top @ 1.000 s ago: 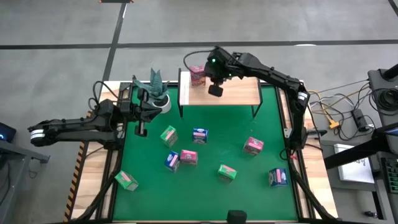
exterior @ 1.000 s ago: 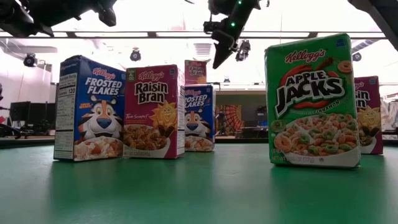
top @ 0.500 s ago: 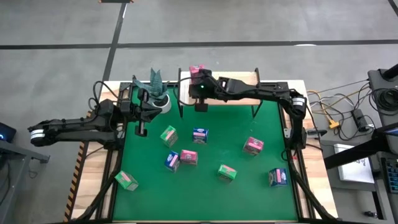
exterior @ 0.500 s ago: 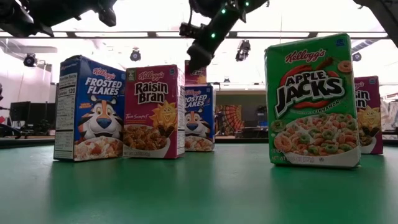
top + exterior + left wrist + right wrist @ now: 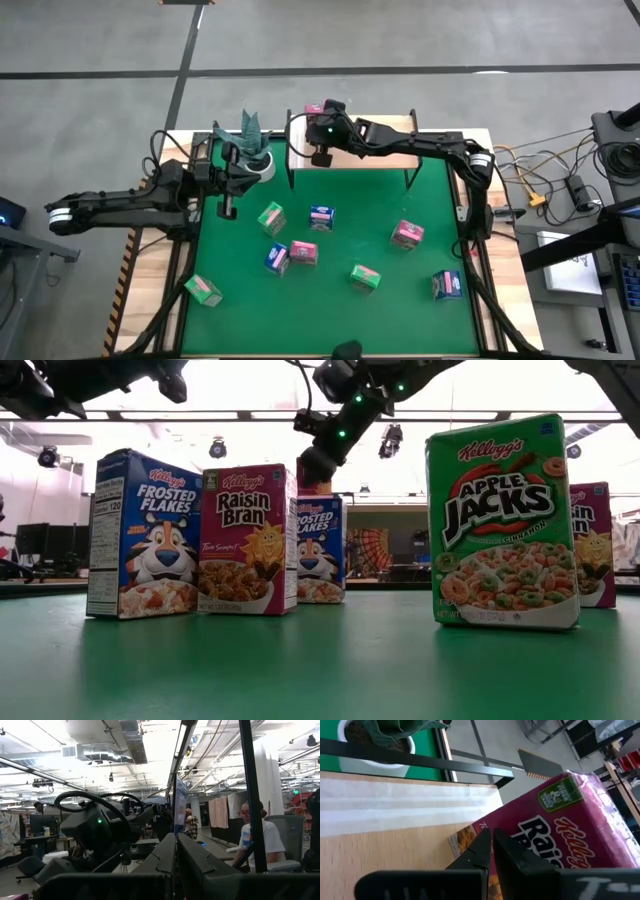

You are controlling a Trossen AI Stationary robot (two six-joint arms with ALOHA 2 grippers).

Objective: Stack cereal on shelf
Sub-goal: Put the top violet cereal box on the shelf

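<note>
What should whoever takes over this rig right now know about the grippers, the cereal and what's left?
Right gripper: fingers together, holding nothing, over the left end of the shelf, beside the pink box standing there.
Left gripper: fingers together, waiting at the mat's left edge near the potted plant.
Done: one pink box on the shelf.
Left: eight boxes on the mat, three green, three blue, two pink.

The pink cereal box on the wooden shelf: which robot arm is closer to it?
The right. Its gripper is at the pink cereal box on the shelf, fingers shut. The left gripper waits beside the potted plant, off the shelf's end.
</note>
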